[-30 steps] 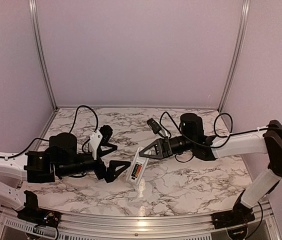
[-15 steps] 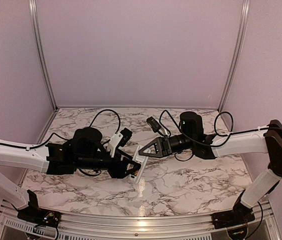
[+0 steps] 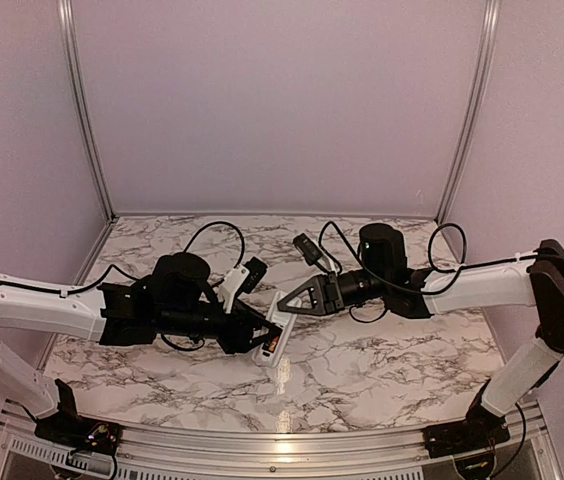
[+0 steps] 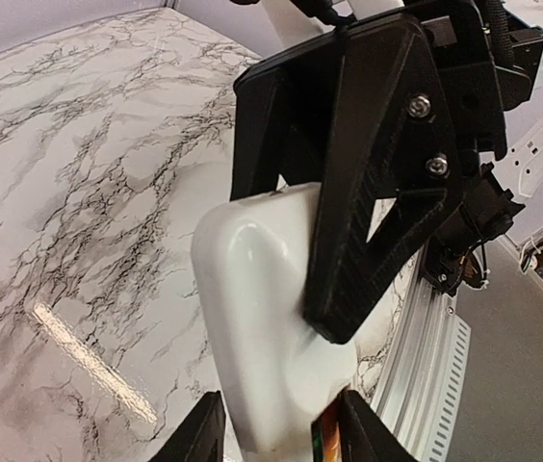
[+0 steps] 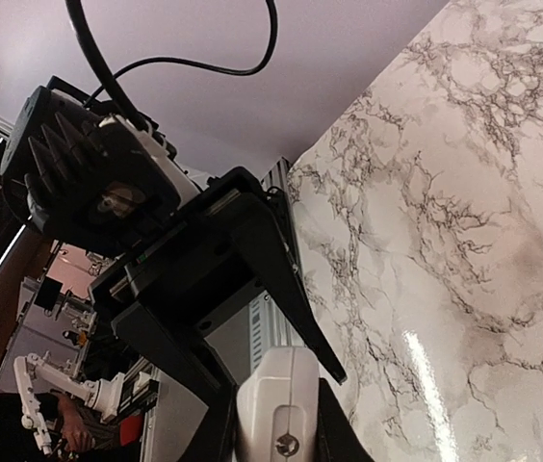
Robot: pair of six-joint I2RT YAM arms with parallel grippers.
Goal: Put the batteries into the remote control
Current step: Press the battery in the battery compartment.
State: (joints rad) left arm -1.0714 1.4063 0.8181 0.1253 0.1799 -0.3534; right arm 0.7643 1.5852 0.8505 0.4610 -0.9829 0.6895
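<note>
The white remote control [image 3: 275,333] hangs tilted above the table between both arms. My right gripper [image 3: 284,306] is shut on its upper end; in the right wrist view the remote's white end [image 5: 281,409] sits between the black fingers [image 5: 216,423]. My left gripper [image 3: 260,341] is partly open around its lower end; in the left wrist view the remote's smooth white body [image 4: 252,318] runs down between my fingers [image 4: 199,438]. A red battery [image 3: 273,344] lies in the remote's recess, and its orange-red edge shows in the left wrist view [image 4: 324,435].
The marbled table [image 3: 362,370] lies under both arms. Metal rails [image 3: 292,445] run along the near edge, and purple walls close in the back and sides. Black cables [image 3: 212,230] loop over both wrists.
My left arm has swung right from beside the remote and brought its open jaws onto the remote's lower end. The right gripper has held the remote almost still.
</note>
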